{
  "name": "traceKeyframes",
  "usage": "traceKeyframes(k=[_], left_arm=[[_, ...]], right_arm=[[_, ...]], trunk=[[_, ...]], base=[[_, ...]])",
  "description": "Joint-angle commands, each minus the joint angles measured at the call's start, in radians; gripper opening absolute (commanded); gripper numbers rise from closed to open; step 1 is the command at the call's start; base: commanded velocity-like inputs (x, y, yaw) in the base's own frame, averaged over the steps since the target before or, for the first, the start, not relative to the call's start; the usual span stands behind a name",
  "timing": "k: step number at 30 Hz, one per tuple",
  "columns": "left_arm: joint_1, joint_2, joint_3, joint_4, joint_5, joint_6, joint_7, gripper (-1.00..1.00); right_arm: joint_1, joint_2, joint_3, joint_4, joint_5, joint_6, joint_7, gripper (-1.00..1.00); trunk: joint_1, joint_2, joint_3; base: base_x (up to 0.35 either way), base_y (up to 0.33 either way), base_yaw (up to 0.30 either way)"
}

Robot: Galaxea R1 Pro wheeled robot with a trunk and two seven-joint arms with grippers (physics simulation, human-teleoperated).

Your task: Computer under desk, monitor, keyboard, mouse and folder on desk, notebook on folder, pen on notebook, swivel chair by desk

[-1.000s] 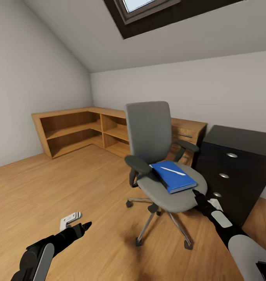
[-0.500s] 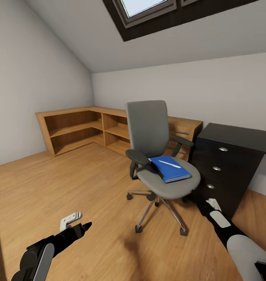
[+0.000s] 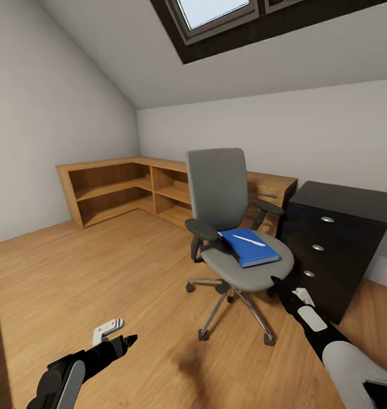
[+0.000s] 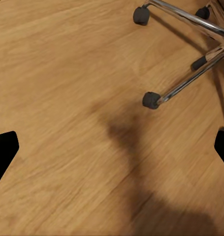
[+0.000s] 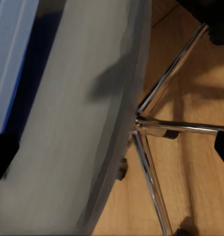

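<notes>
you are on the folder step: the folder (image 3: 249, 247) lies on the seat of the swivel chair (image 3: 227, 227) with the pen (image 3: 249, 241) on top, just beside the black tabletop (image 3: 346, 199). your right pincer (image 3: 274, 283) sits at the seat's front edge with jaws wide, nothing held; the left pincer (image 3: 128, 339) hangs over the floor (image 3: 102, 267), also wide. next, lift the right one over the seat rim to the folder's near edge.

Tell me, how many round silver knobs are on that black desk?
3, in a slanting line down the black desk's drawer fronts: the top knob, the middle knob and the bottom knob. The desk runs out of frame, so more may be hidden.
</notes>
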Motion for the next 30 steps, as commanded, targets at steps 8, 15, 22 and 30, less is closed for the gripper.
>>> traceKeyframes(k=[8,15,22,30], left_arm=[[-0.001,0.000,-0.032,0.001,-0.004,0.006,-0.002,1.00],[-0.001,0.000,-0.032,0.001,-0.004,0.006,0.000,1.00],[-0.001,0.000,-0.032,0.001,-0.004,0.004,-0.001,1.00],[-0.001,-0.003,-0.035,0.000,-0.004,0.004,-0.001,1.00]], right_arm=[[0.000,0.002,-0.007,-0.001,-0.006,0.007,0.006,1.00],[0.000,0.003,-0.006,0.005,-0.007,0.007,0.006,1.00],[0.000,0.016,-0.004,0.007,0.042,0.008,0.006,1.00],[0.000,0.026,-0.003,0.007,0.044,0.007,0.030,1.00]], trunk=[[0.000,0.000,0.002],[0.000,0.000,0.002],[0.000,0.000,0.002],[0.000,0.000,0.002]], base=[[0.000,-0.180,0.030],[0.000,-0.049,0.001],[0.000,-0.061,0.000],[0.127,-0.005,0.101]])
